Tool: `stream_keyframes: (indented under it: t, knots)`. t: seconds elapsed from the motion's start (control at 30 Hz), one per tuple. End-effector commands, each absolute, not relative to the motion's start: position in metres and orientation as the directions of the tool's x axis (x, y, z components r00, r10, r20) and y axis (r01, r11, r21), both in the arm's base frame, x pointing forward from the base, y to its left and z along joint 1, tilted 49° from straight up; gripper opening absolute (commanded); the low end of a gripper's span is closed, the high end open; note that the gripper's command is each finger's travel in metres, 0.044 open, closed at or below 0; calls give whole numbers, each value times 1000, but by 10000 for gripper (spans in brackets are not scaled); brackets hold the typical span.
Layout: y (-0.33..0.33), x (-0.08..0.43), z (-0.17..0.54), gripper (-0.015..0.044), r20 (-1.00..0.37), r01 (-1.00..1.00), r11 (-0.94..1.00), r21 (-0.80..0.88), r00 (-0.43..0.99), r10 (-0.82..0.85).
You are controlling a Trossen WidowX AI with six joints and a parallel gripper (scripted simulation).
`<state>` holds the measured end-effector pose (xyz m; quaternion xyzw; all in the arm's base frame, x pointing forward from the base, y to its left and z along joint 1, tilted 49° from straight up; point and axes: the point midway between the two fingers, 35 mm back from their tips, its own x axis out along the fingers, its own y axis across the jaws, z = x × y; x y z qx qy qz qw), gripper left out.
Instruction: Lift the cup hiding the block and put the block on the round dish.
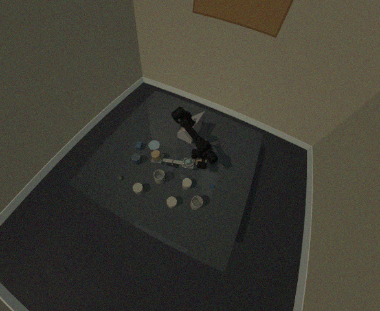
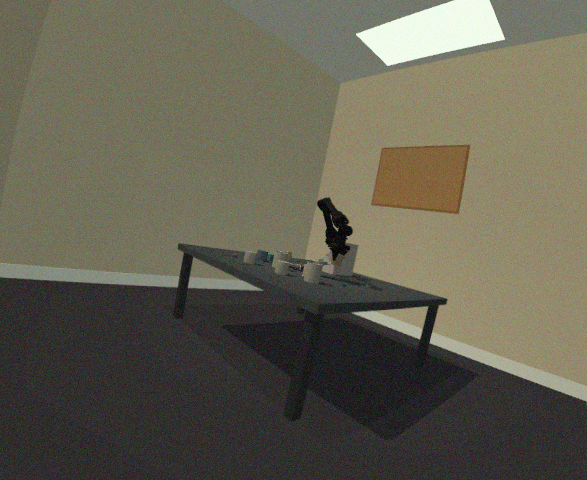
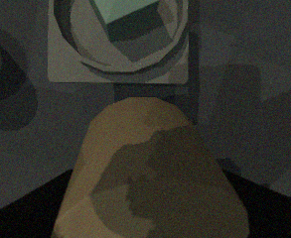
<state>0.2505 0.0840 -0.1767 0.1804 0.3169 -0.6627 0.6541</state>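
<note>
The jaws of the black gripper [image 1: 199, 160] [image 2: 338, 253] [image 3: 149, 198] clasp the tan tapered cup [image 1: 199, 161] [image 2: 337, 259] [image 3: 145, 159], beside the pale-green block [image 1: 188, 162] [image 3: 127, 9] on the pale balance's [image 1: 172, 162] [image 3: 61, 71] end. Behind them, the black jointed arm [image 1: 193, 133] [image 2: 328, 217] rises bent, its forearm angling down.

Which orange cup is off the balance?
The lifted cup, in the jaws; the other orange cup stands on the balance, near the round dish.

Arm [image 1: 193, 134] [image 2: 329, 221]: black all over on my feeds. Chunky, rounded joint housings, straight slimmer link between. Claw [image 1: 201, 159] [image 2: 337, 254] [image 3: 143, 175] black too; up close I get two flat dark wedges, slanted straight edges. Screws, cables, markings: too dark and small for me to tell.
</note>
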Motion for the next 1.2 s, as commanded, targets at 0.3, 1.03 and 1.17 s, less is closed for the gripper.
stream_keyframes:
  t: [0.3, 1.03, 1.17]
  knots:
    - [90, 231, -228, 0, -668, 984, 58, -166, -69, -741]
    - [54, 228, -259, 0, -666, 984, 58, -166, -68, -743]
    - [49, 227, -264, 0, -666, 984, 58, -166, -68, -743]
